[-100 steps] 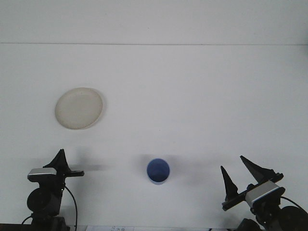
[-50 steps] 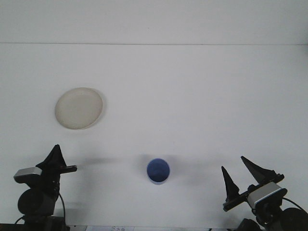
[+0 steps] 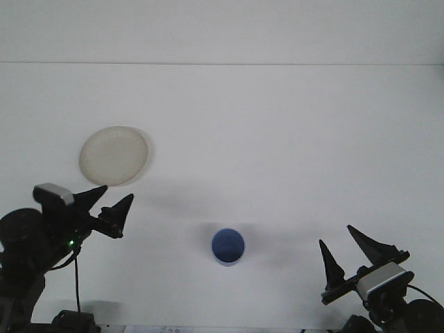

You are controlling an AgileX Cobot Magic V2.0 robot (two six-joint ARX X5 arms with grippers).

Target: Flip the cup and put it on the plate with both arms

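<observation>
My left claw (image 3: 113, 203) sits raised at the lower left of the front view, its two dark fingers spread apart and pointing toward the right, with nothing between them. The arm behind it fills the lower-left corner as a dark mass, with a small grey camera block on top and a green light showing on the body. My right claw (image 3: 347, 255) is low in the lower-right corner, fingers also parted wide and pointing up and away from me, holding nothing; its grey wrist block sits just below the fingers.

Both arms work over a plain white surface (image 3: 277, 139) that runs back to a faint edge line near the top of the view.

The plate (image 3: 114, 155) is pale, round and lies flat at the left side of the surface, just beyond my left claw's fingertips and apart from them. The cup (image 3: 227, 246) is blue, small, and stands with its opening toward the camera, near the front edge between the two claws, well apart from the plate and touched by neither claw.
</observation>
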